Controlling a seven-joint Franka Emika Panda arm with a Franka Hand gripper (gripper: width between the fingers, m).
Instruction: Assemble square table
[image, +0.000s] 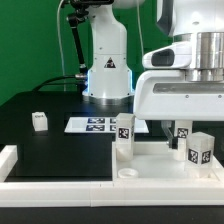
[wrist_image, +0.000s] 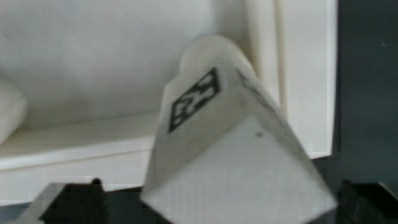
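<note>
The white square tabletop (image: 150, 158) lies at the front of the exterior view's right, against the rail. Three white tagged legs stand on it: one at its left (image: 125, 132), one in the middle (image: 183, 136) and one at the right front (image: 198, 150). A fourth leg (image: 39, 121) lies loose on the black table at the left. My gripper (image: 184, 118) hangs over the right front leg. In the wrist view that leg (wrist_image: 222, 130) fills the space between my dark fingertips (wrist_image: 75, 200), with a gap on one side. My gripper (wrist_image: 222, 202) is open around it.
The marker board (image: 92, 125) lies flat before the robot base (image: 107, 75). A low white border rail (image: 12, 158) runs along the left and front. A round hole (image: 128, 173) shows in the tabletop near its front. The tabletop's raised rim (wrist_image: 267, 40) stands behind the leg.
</note>
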